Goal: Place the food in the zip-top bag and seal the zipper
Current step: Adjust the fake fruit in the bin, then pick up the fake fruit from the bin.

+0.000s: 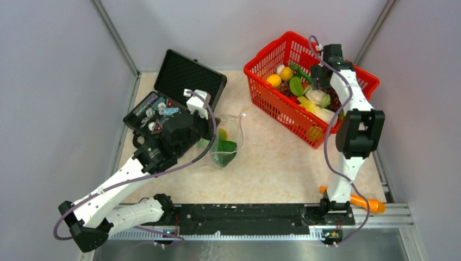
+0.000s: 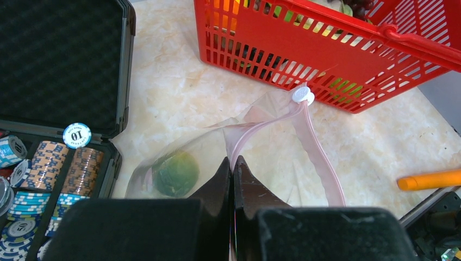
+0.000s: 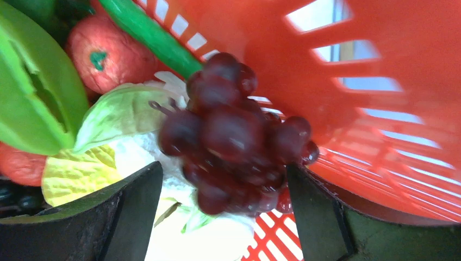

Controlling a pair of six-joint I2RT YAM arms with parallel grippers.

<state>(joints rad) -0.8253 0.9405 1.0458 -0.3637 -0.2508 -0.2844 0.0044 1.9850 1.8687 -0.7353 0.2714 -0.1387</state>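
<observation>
Seen from above, a pale marbled table (image 1: 272,163) carries three main things: an open black case (image 1: 187,76) at the back left, a red basket (image 1: 272,103) at the back right, and between them, nearer the case, the zip-top bag (image 1: 225,142) of clear plastic. The bag lies just beside the case and well apart from the basket, with green pieces and a bit of yellow showing through its film. The left arm stretches from the near left corner to the bag. In its wrist view the left pincer (image 2: 234,166) is pressed together on the bag's mouth edge, pinching the thin film, and a round green fruit (image 2: 175,173) sits inside the bag just left of the fingers. The zipper (image 2: 321,157), a pink strip, runs from the pincer toward the basket and ends at a small white slider (image 2: 302,95); the mouth looks gaping rather than sealed. Stacks of poker chips (image 2: 46,163) fill the case tray at the left. The right arm bends over the basket with its wrist down among the toy food. In its wrist view the right pincer (image 3: 223,174) is spread wide, one dark finger on each side of a bunch of purple grapes (image 3: 234,141); whether the fingers touch the bunch cannot be told. The grapes rest against the basket's red wall, on a white-green leafy piece (image 3: 114,117), beside a green pepper (image 3: 27,92), a long green cucumber (image 3: 152,35) and a red tomato (image 3: 108,49). An orange toy piece (image 1: 365,203) lies on the table by the right arm's base.
</observation>
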